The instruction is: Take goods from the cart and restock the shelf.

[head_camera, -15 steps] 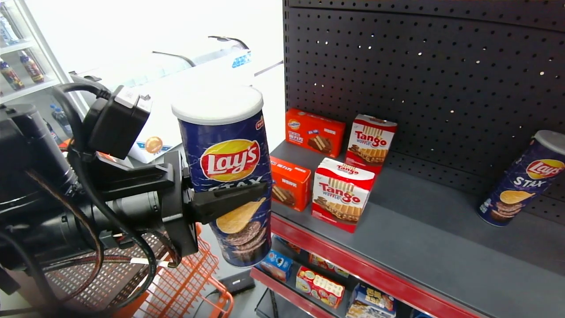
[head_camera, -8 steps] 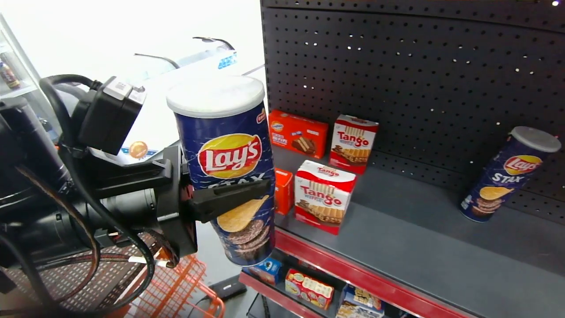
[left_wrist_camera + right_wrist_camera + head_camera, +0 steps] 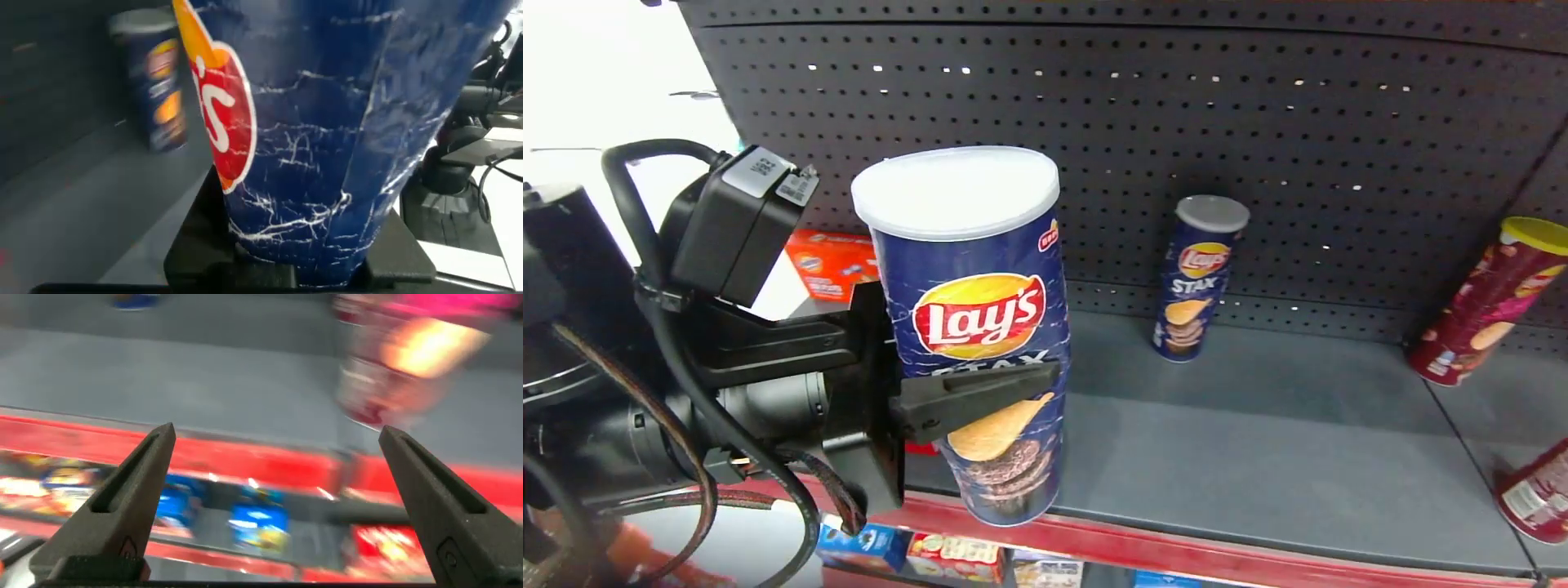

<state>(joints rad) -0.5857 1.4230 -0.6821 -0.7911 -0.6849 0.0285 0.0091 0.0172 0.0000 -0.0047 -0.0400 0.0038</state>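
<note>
One tall blue can (image 3: 976, 269) is clenched in my left pincer (image 3: 1013, 371). It stands upright, and I grip it round its middle. The can hangs in the air just above the red edge (image 3: 1258, 559) of the shelf (image 3: 1258, 441), and it is not set down yet. My right pincer (image 3: 274, 482) is spread wide with nothing in it, and it faces that same red edge.

I think I am at the carrying step: the can is out of the cart, but it has no spot yet. Next I should push it forward, past the red edge and over the bare grey shelf. Then I should lower it until its bottom sits flat, and let go.

Beyond my left pincer and off to its right, a second blue can (image 3: 1199, 278) stands by the back wall (image 3: 1258, 122). I should keep well apart from it. Farther right, a red can (image 3: 1482, 314) stands near the wall.

Some things are hard to see. The far finger of my left pincer is hidden behind the can. An orange box (image 3: 833, 261) peeks out behind my wrist. Another red can (image 3: 1535, 494) is cut off at the side. Small boxes (image 3: 947, 559) below my left pincer are cut off too.
</note>
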